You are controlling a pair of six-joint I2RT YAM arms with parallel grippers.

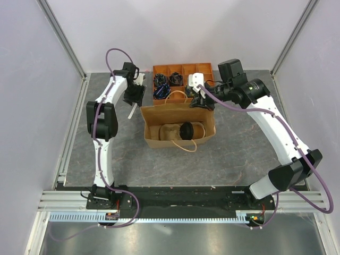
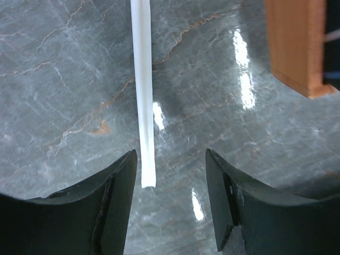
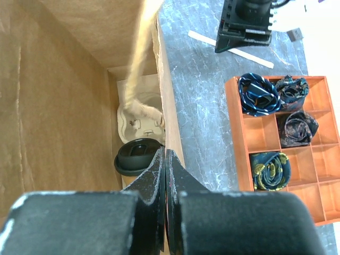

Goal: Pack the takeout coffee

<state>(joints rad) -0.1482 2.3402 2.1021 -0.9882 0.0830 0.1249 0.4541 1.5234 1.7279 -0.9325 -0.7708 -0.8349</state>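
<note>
Inside the paper bag [image 1: 159,112], the takeout coffee [image 1: 186,130] sits beside a carrier [image 1: 169,133]

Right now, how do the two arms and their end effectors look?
The left arm and right arm have white links, black joints and looping purple cables. The left end effector and right end effector each have two black tapered fingers.

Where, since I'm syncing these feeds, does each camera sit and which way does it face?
Top external: above, behind the bases, looking down on the table; both arms show.
Left wrist: looks down at a white strip on the table; left gripper open.
Right wrist: looks into the paper bag at the takeout coffee; right gripper shut on the bag's rim.
Shared: all three show the orange tray.
</note>
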